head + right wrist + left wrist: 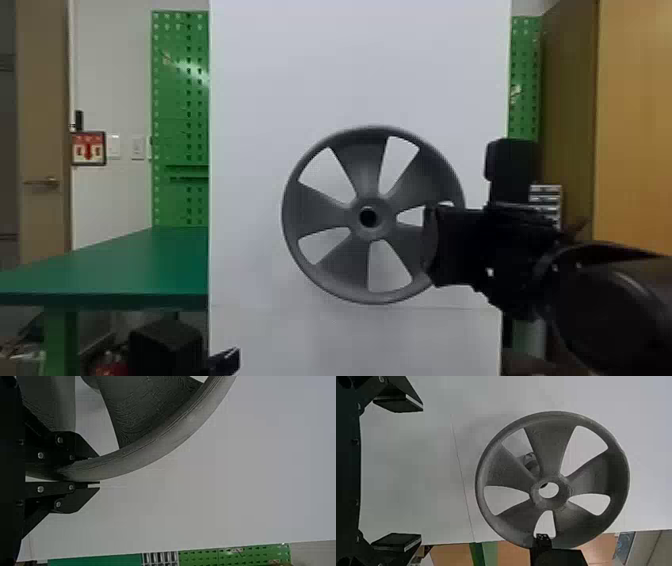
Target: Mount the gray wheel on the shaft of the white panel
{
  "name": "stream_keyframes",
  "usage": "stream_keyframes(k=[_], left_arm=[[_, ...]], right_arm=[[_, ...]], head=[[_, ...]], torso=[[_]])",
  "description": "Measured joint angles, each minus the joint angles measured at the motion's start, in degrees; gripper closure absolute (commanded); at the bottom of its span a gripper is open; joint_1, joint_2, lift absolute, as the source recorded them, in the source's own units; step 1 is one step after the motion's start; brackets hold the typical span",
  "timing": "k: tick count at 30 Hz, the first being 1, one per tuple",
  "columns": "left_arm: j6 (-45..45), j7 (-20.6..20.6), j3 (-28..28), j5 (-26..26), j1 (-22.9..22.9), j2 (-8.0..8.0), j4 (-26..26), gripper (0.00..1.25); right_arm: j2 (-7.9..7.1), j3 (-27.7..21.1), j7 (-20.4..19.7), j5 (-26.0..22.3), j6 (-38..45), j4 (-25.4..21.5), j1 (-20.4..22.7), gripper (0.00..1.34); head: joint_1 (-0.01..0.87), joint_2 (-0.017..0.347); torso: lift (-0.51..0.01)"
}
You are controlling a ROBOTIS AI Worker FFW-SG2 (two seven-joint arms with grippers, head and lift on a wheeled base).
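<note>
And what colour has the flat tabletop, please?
The tabletop is green, best seen in the head view.

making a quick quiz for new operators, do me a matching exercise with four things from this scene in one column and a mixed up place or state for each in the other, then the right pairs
Things
1. gray wheel
2. left hand
3. green table
4. shaft

Places and states
a. left of the white panel in the head view
b. held at its rim by the right hand
c. glimpsed through an opening between spokes in the left wrist view
d. fingers wide apart, nothing held

Right pairs
1-b
2-d
3-a
4-c
</note>
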Motion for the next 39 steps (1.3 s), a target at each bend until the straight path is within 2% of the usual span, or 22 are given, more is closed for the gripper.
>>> stream_keyframes(k=[11, 23, 39], left_arm=[[0.0, 0.0, -0.1, 0.0, 0.0, 0.08, 0.0, 0.13], [0.0, 0.0, -0.2, 0.0, -0.1, 0.15, 0.0, 0.13], [0.0, 0.0, -0.2, 0.0, -0.2, 0.25, 0.0, 0.13]], right_arm=[[-0.18, -0.2, 3.6, 2.9, -2.0, 3.4, -1.0, 1.28], [0.01, -0.3, 6.6, 3.6, -3.8, 6.4, -1.4, 1.28], [0.91, -0.4, 6.8, 3.9, -5.3, 8.5, -2.1, 1.28]], head=[[0.037, 0.038], [0.037, 0.038], [0.037, 0.038]], torso=[[-0.488], [-0.488], [-0.488]])
